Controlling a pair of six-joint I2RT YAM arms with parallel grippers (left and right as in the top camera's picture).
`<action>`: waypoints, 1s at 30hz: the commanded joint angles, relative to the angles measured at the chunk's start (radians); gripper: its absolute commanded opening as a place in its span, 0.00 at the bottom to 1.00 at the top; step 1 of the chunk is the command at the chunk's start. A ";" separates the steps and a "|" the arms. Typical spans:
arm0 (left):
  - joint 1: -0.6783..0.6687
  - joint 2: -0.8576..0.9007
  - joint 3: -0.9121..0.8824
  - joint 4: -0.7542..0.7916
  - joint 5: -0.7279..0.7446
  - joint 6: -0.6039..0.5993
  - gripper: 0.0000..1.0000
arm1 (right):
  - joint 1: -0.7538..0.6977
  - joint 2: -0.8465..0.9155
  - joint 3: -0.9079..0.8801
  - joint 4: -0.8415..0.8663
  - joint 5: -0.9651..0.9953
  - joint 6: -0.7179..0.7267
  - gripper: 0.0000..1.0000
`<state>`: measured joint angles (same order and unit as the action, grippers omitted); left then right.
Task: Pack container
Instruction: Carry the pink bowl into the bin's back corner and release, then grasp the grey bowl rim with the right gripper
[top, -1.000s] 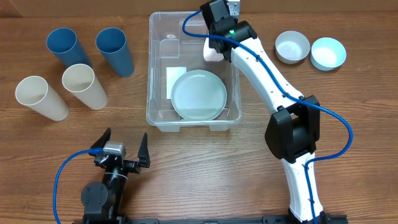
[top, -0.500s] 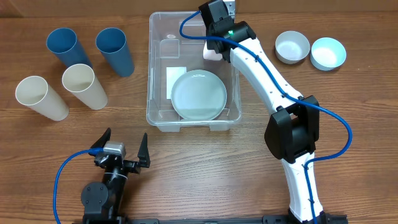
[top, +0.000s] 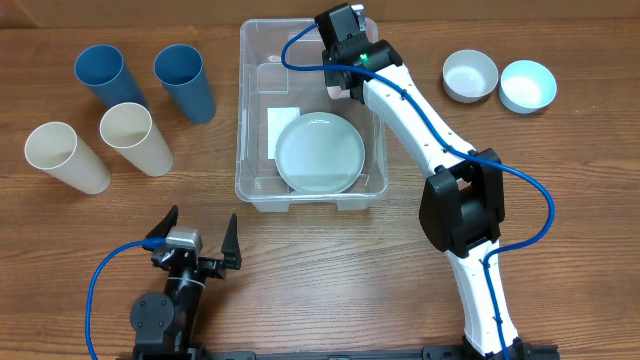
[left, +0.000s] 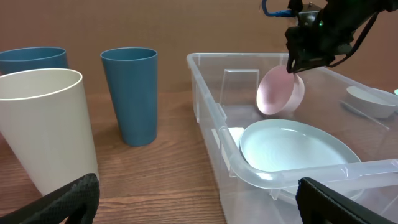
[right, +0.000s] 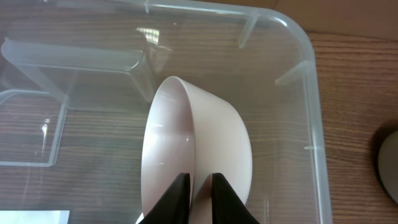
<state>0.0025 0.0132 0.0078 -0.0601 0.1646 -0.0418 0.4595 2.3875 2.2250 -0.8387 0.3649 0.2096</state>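
Note:
The clear plastic container (top: 248, 120) stands at the table's middle back, with a white label and a pale plate (top: 319, 152) on its bottom. My right gripper (right: 199, 186) is shut on the rim of a pale pink bowl (right: 205, 149), held tilted on edge inside the container's far right part. The bowl also shows in the left wrist view (left: 280, 93) and from overhead (top: 338, 92). My left gripper (top: 194, 243) is open and empty near the front edge, left of the container (left: 211, 118).
Two blue cups (top: 185, 82) (top: 103, 75) and two cream cups (top: 135, 138) (top: 66, 156) stand at the left. A white bowl (top: 470, 75) and a light blue bowl (top: 527, 85) sit at the back right.
My right gripper has shifted slightly left and farther into the container with the pink bowl. The left arm has not moved.

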 joint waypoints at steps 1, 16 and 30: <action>0.005 -0.008 -0.003 0.001 0.009 0.009 1.00 | -0.006 0.014 0.013 0.000 -0.012 0.004 0.14; 0.005 -0.008 -0.003 0.001 0.009 0.009 1.00 | -0.010 0.071 0.013 -0.021 0.038 0.006 0.21; 0.005 -0.008 -0.003 0.001 0.009 0.009 1.00 | -0.008 0.071 0.013 -0.038 0.030 0.029 0.10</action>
<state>0.0025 0.0132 0.0078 -0.0601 0.1646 -0.0418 0.4477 2.4420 2.2326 -0.8795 0.4053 0.2195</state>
